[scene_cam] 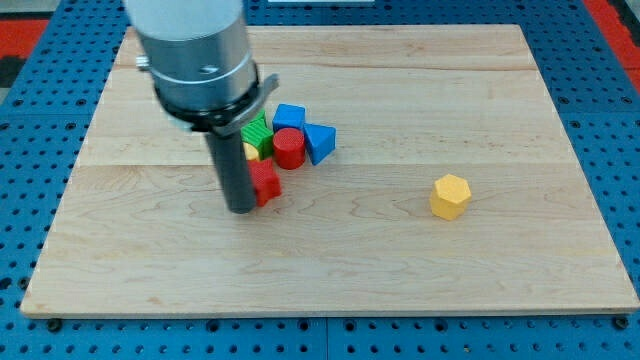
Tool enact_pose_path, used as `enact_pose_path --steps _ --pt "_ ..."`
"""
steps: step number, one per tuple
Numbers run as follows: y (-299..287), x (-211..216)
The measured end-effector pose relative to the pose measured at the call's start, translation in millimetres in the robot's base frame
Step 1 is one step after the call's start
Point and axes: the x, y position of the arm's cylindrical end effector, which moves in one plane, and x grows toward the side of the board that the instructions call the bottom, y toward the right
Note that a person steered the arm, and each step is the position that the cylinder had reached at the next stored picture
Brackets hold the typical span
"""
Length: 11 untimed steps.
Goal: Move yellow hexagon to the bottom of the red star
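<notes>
The yellow hexagon [450, 196] lies alone on the wooden board, right of centre. The red star [266, 183] lies left of centre, at the lower edge of a cluster of blocks, partly hidden by the rod. My tip [241, 208] rests on the board just left of the red star, touching or almost touching it. The yellow hexagon is far to the right of my tip.
The cluster above the red star holds a red cylinder [289, 148], a blue cube [289, 117], a blue triangular block [320, 142], a green block [257, 134] and a small yellow block [251, 152]. The arm's grey body [193, 50] covers the board's upper left.
</notes>
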Motion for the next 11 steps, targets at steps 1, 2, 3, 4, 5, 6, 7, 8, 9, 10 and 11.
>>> enact_pose_path --steps 1,2,3,4,5,6,7,8,9,10,11 --pt "48.4 -22.0" --pt "71.3 -4.3" --pt "131.7 -25.3" --pt "189.0 -73.5" --pt "277.1 -23.3" --pt "248.0 2.4" --pt "155.5 -36.7" --pt "196.6 -24.5" --pt "256.4 -17.4" --pt "196.5 -0.7" --pt "195.7 15.0"
